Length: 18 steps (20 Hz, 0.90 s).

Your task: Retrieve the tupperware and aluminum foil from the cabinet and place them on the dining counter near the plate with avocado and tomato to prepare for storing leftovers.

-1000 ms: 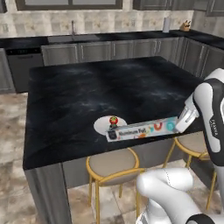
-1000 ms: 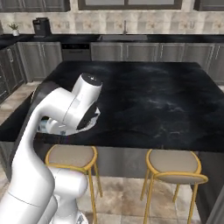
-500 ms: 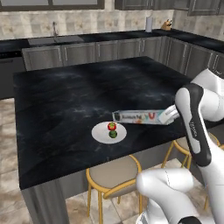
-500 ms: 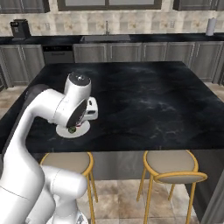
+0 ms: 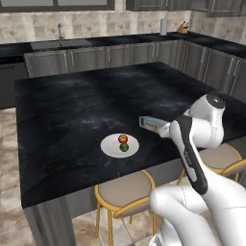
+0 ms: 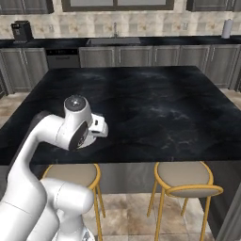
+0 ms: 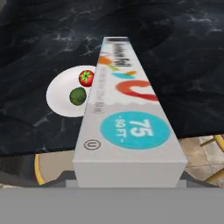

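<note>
Holding the foil [image 7: 127, 109] in our gripper [image 5: 166, 129], jaws clamped on the box's near end, we see it stretch straight out ahead of the fingers above the counter [image 5: 72, 105]. Just left of the box lies the plate [image 7: 61, 98], with tomato [image 7: 86, 78] and avocado [image 7: 78, 96].

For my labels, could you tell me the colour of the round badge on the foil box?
Teal, on the aluminum foil; clearest in the hand view.

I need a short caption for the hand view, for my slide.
Foil box carried in the end effector above the dining counter, beside the white plate with avocado and tomato.
</note>
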Motion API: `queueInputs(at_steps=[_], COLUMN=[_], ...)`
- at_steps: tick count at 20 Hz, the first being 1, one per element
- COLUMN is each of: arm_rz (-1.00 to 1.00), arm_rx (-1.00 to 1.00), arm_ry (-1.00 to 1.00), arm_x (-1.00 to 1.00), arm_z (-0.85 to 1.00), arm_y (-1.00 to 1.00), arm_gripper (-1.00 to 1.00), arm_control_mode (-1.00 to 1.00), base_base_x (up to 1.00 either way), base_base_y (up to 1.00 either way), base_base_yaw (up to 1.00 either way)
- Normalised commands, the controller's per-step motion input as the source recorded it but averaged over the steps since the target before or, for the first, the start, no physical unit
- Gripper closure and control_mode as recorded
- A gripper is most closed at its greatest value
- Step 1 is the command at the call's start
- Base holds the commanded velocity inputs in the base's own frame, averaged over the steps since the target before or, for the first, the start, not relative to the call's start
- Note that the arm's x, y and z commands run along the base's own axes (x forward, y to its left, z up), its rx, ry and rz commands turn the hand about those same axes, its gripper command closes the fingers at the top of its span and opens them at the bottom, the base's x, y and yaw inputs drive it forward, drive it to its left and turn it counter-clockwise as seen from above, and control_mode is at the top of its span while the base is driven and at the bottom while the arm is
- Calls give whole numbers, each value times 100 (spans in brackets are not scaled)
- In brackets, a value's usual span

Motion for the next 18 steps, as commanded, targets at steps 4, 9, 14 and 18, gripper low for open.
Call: queueInputs(at_steps=[4,9,14,18], arm_rz=[-15,-4,0,0], arm_rx=[0,0,0,0], arm_ry=[6,9,7,6], arm_x=[63,61,59,56], arm_z=[-44,-32,-27,-31], arm_y=[-3,-2,0,-2], arm_gripper=[100,100,100,100], arm_control_mode=[-100,-100,-100,-100], base_base_x=[0,0,0,0], base_base_y=[0,0,0,0], base_base_yaw=[0,0,0,0])
